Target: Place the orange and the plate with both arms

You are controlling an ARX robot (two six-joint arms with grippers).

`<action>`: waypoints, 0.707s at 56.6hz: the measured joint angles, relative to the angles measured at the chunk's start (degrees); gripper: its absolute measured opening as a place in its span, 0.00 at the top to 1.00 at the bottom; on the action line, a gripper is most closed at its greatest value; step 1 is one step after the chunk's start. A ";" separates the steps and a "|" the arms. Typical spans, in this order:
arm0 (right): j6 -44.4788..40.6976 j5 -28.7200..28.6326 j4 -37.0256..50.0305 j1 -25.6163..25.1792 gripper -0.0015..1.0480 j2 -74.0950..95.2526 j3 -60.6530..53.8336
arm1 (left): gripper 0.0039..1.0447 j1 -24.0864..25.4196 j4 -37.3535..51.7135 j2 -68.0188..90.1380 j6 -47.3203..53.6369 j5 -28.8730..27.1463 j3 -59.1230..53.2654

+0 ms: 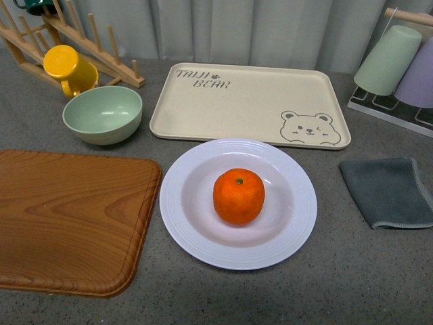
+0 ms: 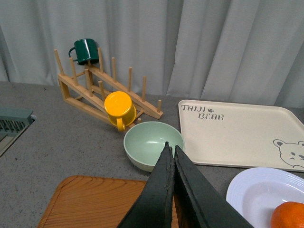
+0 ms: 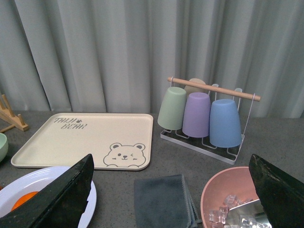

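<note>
Left wrist view first: left pincer point(image 2: 171, 148) closed tight, fingers pressed flat together with nothing between them, hanging over the board point(image 2: 95, 202) to the left of the plate point(image 2: 259, 190). Right wrist view next: right pincer point(image 3: 171, 164) spread wide, fingers point(image 3: 66, 194) far apart and holding nothing, hanging to the right of the plate, over the cloth point(image 3: 161, 197) and beside a pink bowl point(image 3: 213, 190) with clear ice-like bits inside. Front view, working outward: orange point(image 1: 239, 196) resting in the middle of the plate, stem spot up, touched by neither pincer. Plate flat on the grey counter, its ribbed rim just short of the tray point(image 1: 250, 101) lying behind it, bear drawing at the tray corner nearest the plate's right side. Board close on the plate's left, not quite touching. Green bowl point(image 1: 103, 114) behind and left of the plate, upright. Yellow mug point(image 1: 67, 68) tipped on the wooden rack point(image 1: 88, 44) further back on that same side, with a dark green mug point(image 2: 85, 50) hung on the rack's top pegs. Cloth folded to the plate's right, apart from it. Upturned cups point(image 1: 396, 61) on a wire stand behind and right of the plate.
</note>
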 joint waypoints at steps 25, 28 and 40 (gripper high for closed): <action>0.00 0.00 0.00 0.00 0.09 0.00 0.00 | 0.96 10.16 -18.56 -22.40 0.22 9.68 -2.82; 0.00 0.00 0.00 0.00 0.09 0.00 0.00 | 0.96 10.58 -20.37 -24.41 0.20 9.81 -2.82; -1.70 19.98 5.55 6.60 0.09 16.83 1.99 | 0.96 10.73 -27.61 -32.33 0.22 10.21 -2.84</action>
